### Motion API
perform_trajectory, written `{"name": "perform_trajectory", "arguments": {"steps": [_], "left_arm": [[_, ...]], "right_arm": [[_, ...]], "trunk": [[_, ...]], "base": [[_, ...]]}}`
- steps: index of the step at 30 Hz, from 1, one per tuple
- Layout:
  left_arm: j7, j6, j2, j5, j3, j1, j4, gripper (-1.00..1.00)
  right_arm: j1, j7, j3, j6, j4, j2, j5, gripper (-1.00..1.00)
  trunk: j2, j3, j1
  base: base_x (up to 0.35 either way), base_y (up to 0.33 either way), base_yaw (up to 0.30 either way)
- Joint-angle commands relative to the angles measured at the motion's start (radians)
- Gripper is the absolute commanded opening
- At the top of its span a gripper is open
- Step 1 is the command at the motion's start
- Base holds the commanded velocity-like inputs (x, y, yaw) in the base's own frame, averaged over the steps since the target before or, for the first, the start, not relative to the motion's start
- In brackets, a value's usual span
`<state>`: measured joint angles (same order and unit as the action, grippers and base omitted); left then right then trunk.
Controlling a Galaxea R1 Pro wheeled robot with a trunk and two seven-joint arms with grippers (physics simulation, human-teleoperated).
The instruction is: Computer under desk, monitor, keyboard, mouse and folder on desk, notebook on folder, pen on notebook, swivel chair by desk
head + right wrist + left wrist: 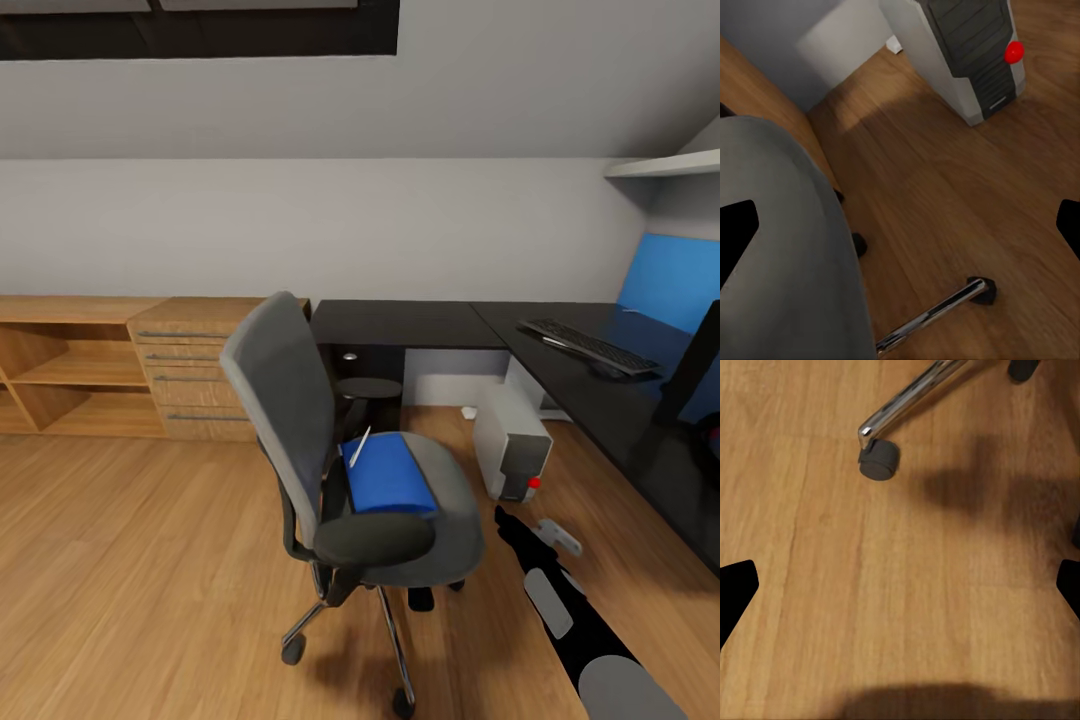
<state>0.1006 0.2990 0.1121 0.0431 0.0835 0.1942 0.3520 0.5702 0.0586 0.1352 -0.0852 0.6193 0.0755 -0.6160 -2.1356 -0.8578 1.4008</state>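
Half the monitor [692, 365] cut off

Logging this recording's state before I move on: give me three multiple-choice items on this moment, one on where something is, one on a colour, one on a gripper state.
1. Where does the folder lie?
A. on the swivel chair seat
B. on the desk
C. on the floor

2. What colour is the round button on the computer?
A. green
B. red
C. blue

3. How do the right gripper fingers stand?
A. shut on the folder
B. shut on a chair leg
C. open, holding nothing

Answers: 1 A, the blue folder rests on the grey seat, a thin white item across its corner. 2 B, a red dot shows on the tower's front. 3 C, the fingertips sit far apart at the picture's edges over floor and seat.
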Motion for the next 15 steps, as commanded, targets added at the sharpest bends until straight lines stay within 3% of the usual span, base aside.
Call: {"name": "perform_trajectory", "arguments": {"steps": [1, 15], "left_arm": [[0.008, 0.003, -0.001, 0.004, 0.009, 0.001, -0.001, 1.0], [0.008, 0.003, -0.002, 0.004, 0.009, 0.001, -0.001, 1.0]], "right_arm": [[0.0, 0.003, -0.003, -0.004, 0.0, 0.0, -0.011, 1.0], [0.0, 0.002, -0.003, -0.004, 0.0, 0.0, -0.011, 1.0]], "trunk": [[0.0, -0.001, 0.0], [0.0, -0.001, 0.0]], "base": [[0.025, 0.0, 0.0], [0.013, 0.0, 0.0]]}}
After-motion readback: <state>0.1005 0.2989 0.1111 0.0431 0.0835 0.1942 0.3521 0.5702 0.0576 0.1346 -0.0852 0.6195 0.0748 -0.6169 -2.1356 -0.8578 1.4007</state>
